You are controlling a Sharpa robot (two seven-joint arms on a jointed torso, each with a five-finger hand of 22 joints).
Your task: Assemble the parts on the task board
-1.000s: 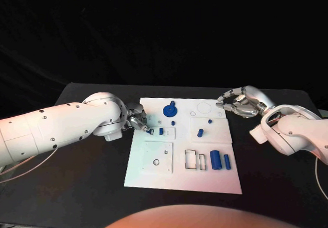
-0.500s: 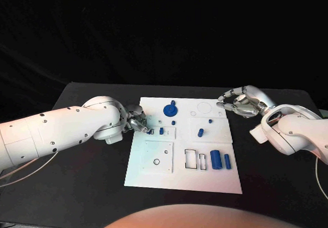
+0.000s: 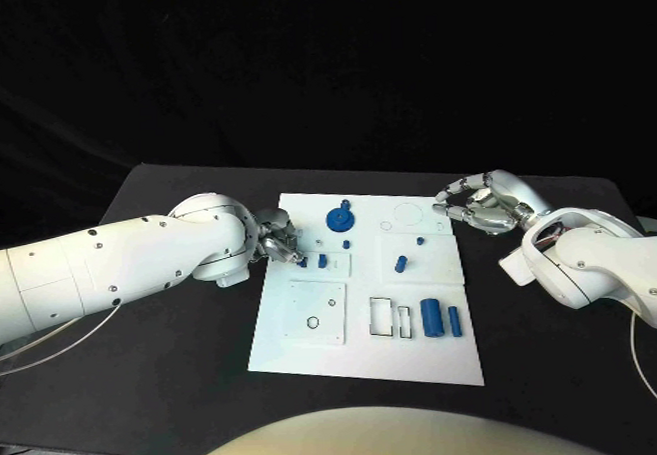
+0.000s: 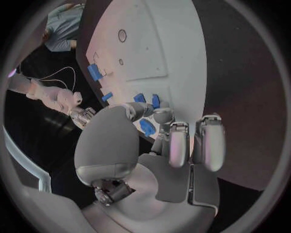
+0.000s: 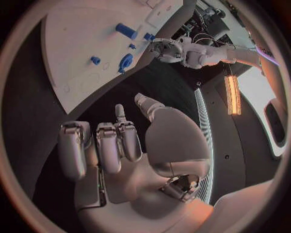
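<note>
The left hand (image 3: pixel 277 241) has edged back slightly, still pinching a blue part (image 3: pixel 301 258) at the board (image 3: pixel 365 356); the right hand (image 3: pixel 477 206) stays empty, fingers apart.

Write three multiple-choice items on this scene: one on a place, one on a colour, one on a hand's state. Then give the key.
1. Where is the left hand?
A. at the task board's left edge, by small parts
B. off the table
C. over the board's near right corner

2. What colour is the round disc-shaped part near the task board's far edge?
A. red
B. blue
C. yellow

3. How is the right hand?
A. holding a long part
B. pressing flat on the board
C. holding nothing, fingers curled, off the board's far right corner

Key: 1 A, its fingers reach the board edge in the head view. 2 B, the disc is plainly blue. 3 C, the right wrist view shows nothing in it.
</note>
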